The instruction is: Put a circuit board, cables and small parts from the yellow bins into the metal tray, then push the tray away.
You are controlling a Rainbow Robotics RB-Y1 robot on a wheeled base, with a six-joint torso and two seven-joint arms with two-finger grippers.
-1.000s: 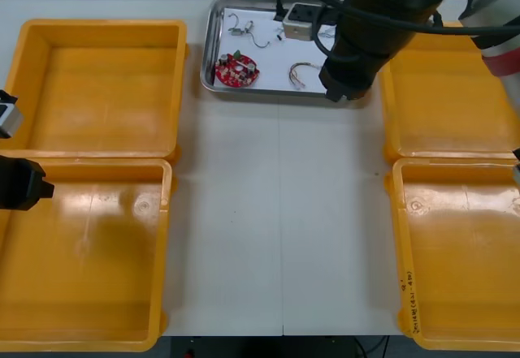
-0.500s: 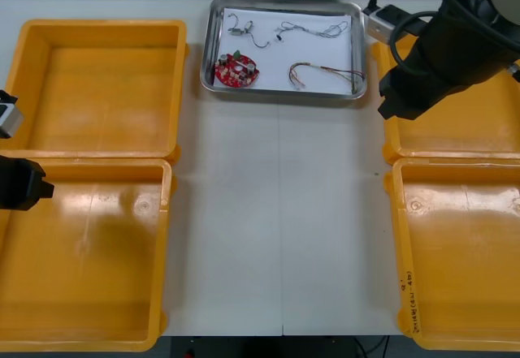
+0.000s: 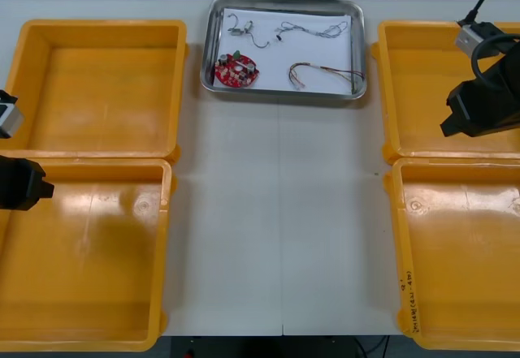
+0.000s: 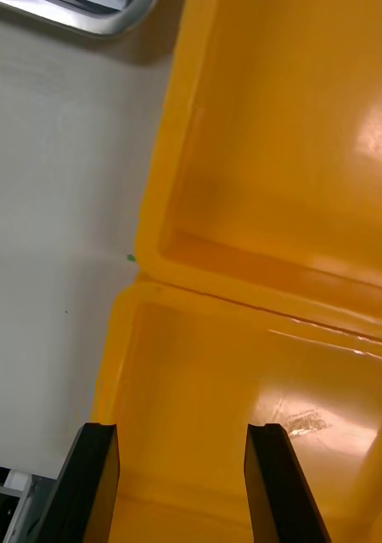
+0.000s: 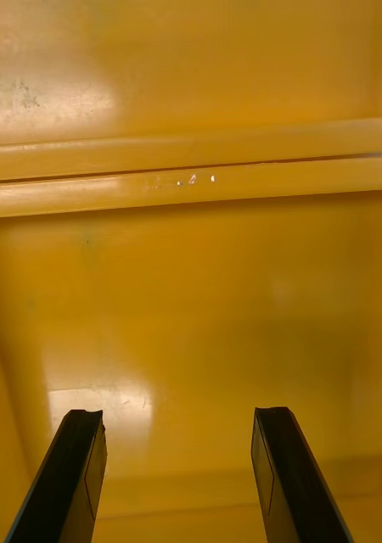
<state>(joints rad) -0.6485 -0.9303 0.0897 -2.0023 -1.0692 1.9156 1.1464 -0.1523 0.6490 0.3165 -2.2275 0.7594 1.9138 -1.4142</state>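
Hovering left gripper [image 5: 176, 414]: jaws spread, holding nothing, over the near left yellow bin [image 3: 81, 277], close to its far rim.
Right gripper [image 4: 182, 427]: jaws spread, holding nothing, above the seam between near right bin [image 3: 463, 269] and far right bin [image 3: 422, 90].
Surface [image 3: 276, 212]: light, between the bin pairs.
Metal tray [image 3: 360, 58]: at the far edge, between far left bin [image 3: 97, 90] and far right bin, white inside.
Tray contents: round red circuit board [image 3: 236, 70], red and yellow cable [image 3: 325, 72], thin cable [image 3: 313, 29], small metal parts [image 3: 241, 28].

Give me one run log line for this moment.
tray: far middle, holds circuit board, cables | right gripper: open, above right bins | left gripper: open, above near left bin
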